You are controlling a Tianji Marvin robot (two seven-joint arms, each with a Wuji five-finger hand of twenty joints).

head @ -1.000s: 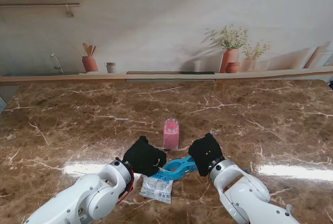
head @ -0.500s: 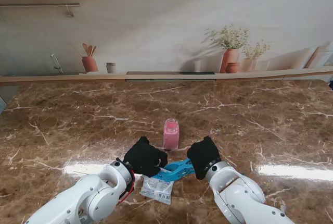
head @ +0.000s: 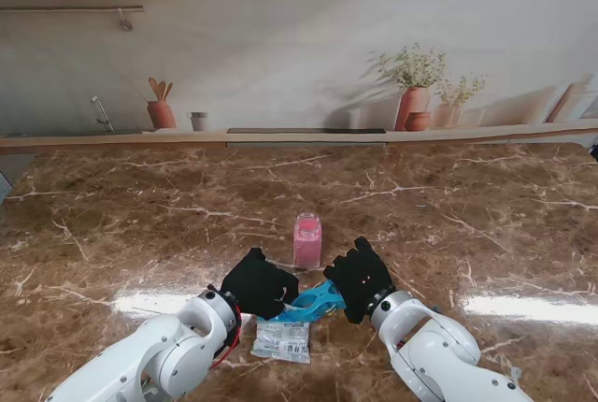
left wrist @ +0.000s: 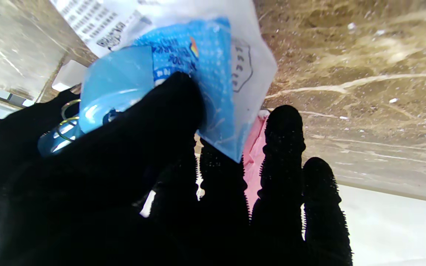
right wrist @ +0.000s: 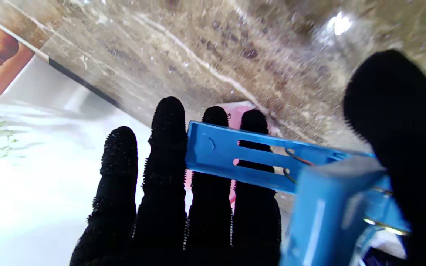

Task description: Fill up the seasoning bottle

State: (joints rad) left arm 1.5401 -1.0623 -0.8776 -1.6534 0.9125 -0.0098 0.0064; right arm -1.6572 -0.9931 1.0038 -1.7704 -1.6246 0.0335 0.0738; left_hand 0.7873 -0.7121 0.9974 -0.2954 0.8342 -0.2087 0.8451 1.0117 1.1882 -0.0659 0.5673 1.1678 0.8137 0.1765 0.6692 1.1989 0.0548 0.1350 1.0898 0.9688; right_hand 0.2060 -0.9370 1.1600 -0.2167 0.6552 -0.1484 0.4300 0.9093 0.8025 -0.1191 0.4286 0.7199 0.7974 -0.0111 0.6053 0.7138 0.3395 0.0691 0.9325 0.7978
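A: Seasoning bottle, clear, upright with pink inside (head: 306, 240): standing on brown marble counter (head: 140, 234), just beyond both hands.

B: Black-gloved left hand (head: 259, 282) clamped on white-and-blue seasoning bag (head: 281, 339). Black-gloved right hand (head: 361, 274), fingers spread, around blue plastic bag clip (head: 313, 300); actual grip, can't tell.

A: Squeeze clip handles fully, keep bag steady.

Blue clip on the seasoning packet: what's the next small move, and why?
Probably close the right hand on the blue clip and squeeze it open. The clip sits on the packet, which the left hand grips, while the right fingers are spread beside the clip. The bottle stands just beyond.
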